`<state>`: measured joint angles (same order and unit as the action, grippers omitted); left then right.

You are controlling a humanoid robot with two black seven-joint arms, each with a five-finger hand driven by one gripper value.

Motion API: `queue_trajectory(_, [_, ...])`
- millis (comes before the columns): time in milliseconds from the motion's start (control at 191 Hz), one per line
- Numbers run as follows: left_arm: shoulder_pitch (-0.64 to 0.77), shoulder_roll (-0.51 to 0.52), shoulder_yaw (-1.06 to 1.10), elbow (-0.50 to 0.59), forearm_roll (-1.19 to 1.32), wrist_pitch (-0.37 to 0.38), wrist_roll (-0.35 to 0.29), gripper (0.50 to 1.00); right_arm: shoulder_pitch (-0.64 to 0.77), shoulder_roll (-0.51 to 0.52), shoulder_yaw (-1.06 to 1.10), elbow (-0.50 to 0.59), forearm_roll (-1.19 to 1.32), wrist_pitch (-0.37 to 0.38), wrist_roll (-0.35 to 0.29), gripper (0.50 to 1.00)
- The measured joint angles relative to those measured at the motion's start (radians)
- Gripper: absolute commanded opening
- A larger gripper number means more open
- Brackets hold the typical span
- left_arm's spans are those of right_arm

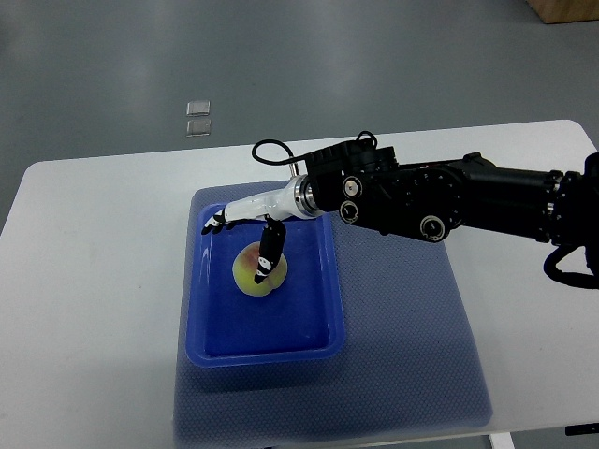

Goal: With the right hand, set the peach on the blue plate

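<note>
A yellow-pink peach [251, 273] lies inside the blue plate [264, 355], a shallow rectangular tray, a little above its middle. My right arm reaches in from the right edge, and my right hand [240, 249] hovers over the tray's upper part. Its white fingers [217, 223] stretch out to the left, away from the fruit. The black-tipped thumb [270, 251] points down and rests against the top of the peach. The hand is open and holds nothing. My left arm does not show.
The tray sits on a blue-grey mat [412, 355] on the white table [84, 281]. The arm's bulky black forearm [440, 201] spans the table's right half. Grey floor lies beyond, with two small clear pieces [197, 118] on it.
</note>
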<state>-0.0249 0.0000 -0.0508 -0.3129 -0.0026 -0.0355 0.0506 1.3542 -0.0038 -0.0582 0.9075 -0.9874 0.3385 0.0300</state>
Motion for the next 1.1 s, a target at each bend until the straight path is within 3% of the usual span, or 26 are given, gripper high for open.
queue_trajectory(266, [0.000, 0.000, 0.000, -0.005, 0.001, -0.001, 0.000, 1.000, -0.020, -0.259, 0.343, 0.009, 0.076, 0.039, 0.007, 0.930])
queue_trajectory(434, [0.000, 0.000, -0.001, -0.016, 0.001, -0.001, 0.000, 1.000, -0.232, -0.355, 0.659, 0.008, 0.287, 0.045, 0.012, 0.930])
queue_trajectory(564, [0.000, 0.000, 0.000, -0.023, 0.001, -0.001, 0.001, 1.000, -0.423, -0.335, 0.906, 0.002, 0.457, 0.031, 0.015, 0.930])
queue_trajectory(742, [0.000, 0.000, 0.000, -0.024, 0.002, -0.001, 0.002, 1.000, -0.640, -0.207, 1.150, -0.057, 0.668, -0.022, 0.075, 0.930])
queue_trajectory(920, [0.000, 0.000, 0.000, -0.025, 0.003, -0.001, 0.003, 1.000, -0.714, -0.127, 1.217, -0.164, 0.776, -0.030, 0.170, 0.930])
queue_trajectory(1102, [0.000, 0.000, 0.000, -0.025, 0.003, 0.000, 0.003, 1.000, -0.729, -0.091, 1.223, -0.203, 0.843, -0.032, 0.193, 0.930])
